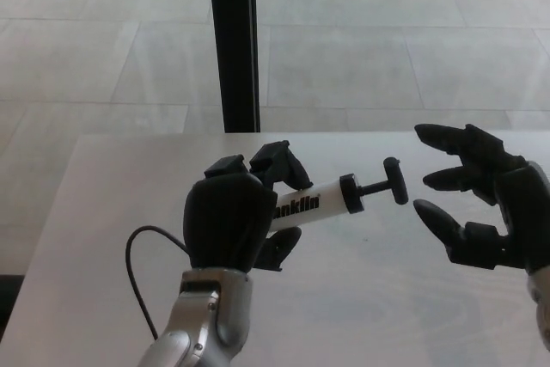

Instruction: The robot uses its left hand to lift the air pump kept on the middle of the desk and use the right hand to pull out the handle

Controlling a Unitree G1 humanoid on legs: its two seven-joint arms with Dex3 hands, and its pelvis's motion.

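My left hand (236,217) is shut around the white barrel of the air pump (314,202), which is held above the desk (361,298), tilted with its far end up to the right. The pump's black T-handle (394,180) sticks out on a thin black rod to the right of the barrel's black cap. My right hand (481,199) is open, fingers spread, just right of the handle and not touching it.
A black vertical post (234,40) stands behind the desk's far edge. A thin black cable (137,272) loops beside my left wrist. Pale tiled floor lies beyond the desk.
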